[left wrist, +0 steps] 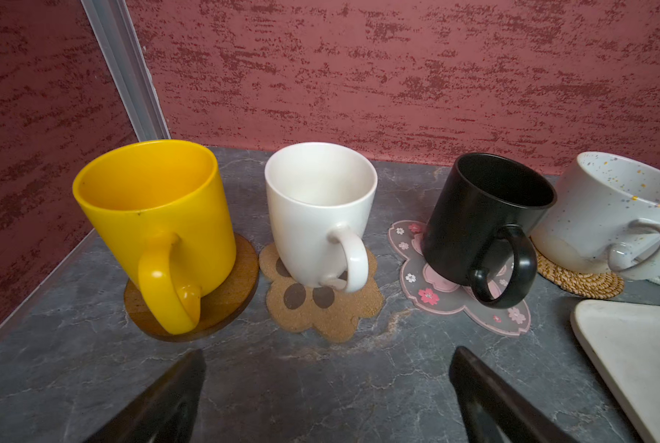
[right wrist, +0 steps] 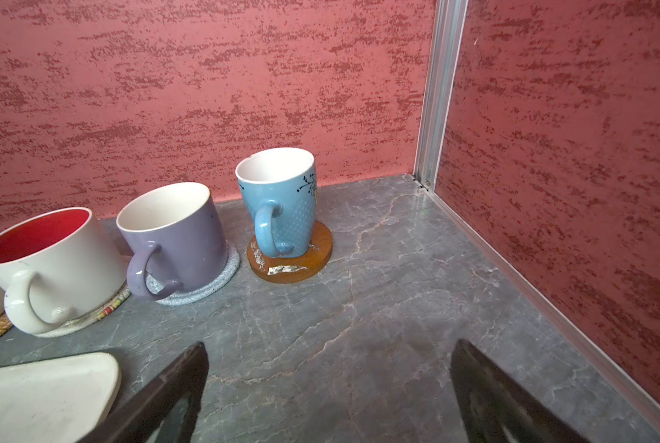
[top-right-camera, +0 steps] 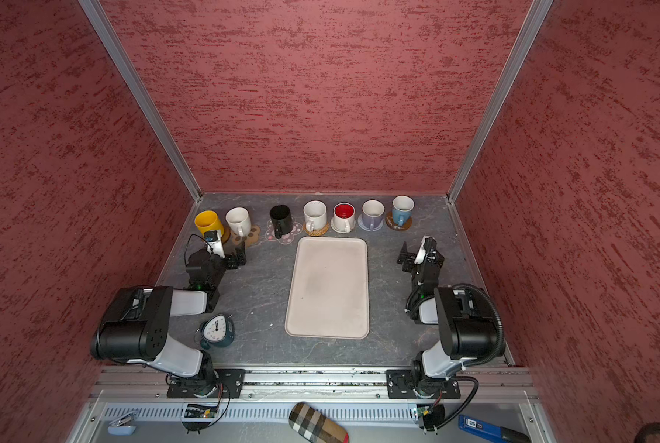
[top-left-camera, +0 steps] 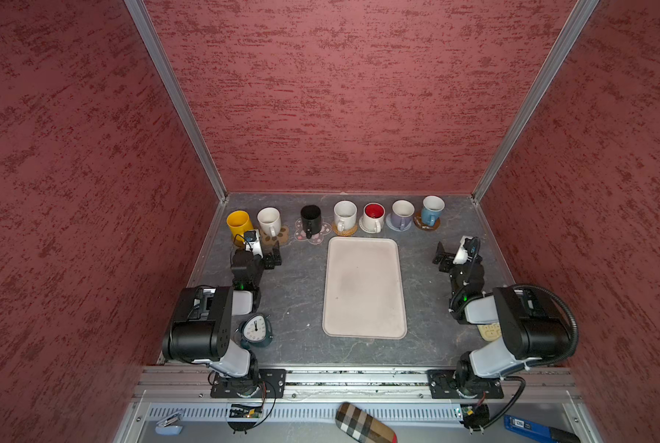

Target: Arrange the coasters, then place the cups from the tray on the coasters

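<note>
Left gripper [left wrist: 326, 358] and right gripper [right wrist: 328, 351] open, empty above counter [top-left-camera: 293, 291]; tray [top-left-camera: 364, 287] bare, seven cups [top-left-camera: 345, 214] on coasters [left wrist: 322, 307] at back wall, stiff, slick, breakable ceramic, likely best grabbed at handle or rim.

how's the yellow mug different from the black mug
The glossy yellow mug widens toward its rim; the matte black mug is straight-sided. The yellow mug stands on a round brown disc coaster, the black mug on a pink flower-shaped mat. The yellow mug ends the row by the side wall; the black mug is third along. Both stand upright, handles toward the robot.
</note>
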### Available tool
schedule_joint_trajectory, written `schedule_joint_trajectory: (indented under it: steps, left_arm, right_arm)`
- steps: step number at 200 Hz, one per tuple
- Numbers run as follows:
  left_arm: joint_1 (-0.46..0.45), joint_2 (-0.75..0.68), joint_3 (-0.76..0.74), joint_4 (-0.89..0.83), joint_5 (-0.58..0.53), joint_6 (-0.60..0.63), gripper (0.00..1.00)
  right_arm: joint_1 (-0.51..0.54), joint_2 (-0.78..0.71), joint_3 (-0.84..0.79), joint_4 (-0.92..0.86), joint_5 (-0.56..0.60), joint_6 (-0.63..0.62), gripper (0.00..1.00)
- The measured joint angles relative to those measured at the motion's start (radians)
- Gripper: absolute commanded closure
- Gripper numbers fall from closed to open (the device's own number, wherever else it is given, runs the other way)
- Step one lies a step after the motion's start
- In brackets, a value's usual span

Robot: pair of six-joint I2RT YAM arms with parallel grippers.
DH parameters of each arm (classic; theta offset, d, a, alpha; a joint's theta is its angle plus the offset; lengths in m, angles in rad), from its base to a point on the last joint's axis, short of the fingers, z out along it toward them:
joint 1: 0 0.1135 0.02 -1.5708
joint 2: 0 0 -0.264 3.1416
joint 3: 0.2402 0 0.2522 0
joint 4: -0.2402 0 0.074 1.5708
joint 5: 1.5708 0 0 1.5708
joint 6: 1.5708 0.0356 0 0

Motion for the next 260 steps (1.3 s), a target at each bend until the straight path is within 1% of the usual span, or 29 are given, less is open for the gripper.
schedule_joint_trajectory:
  steps: [46, 260]
  left_arm:
    - [-0.013, 0.0, 0.0, -0.005, -0.004, 0.0, 0.0]
    - [-0.013, 0.0, 0.0, -0.006, -0.004, 0.0, 0.0]
  right_arm:
    - [0.0, 0.0, 0.0, -0.01, -0.006, 0.0, 0.01]
    - [0.0, 0.0, 0.0, -0.018, -0.008, 0.0, 0.01]
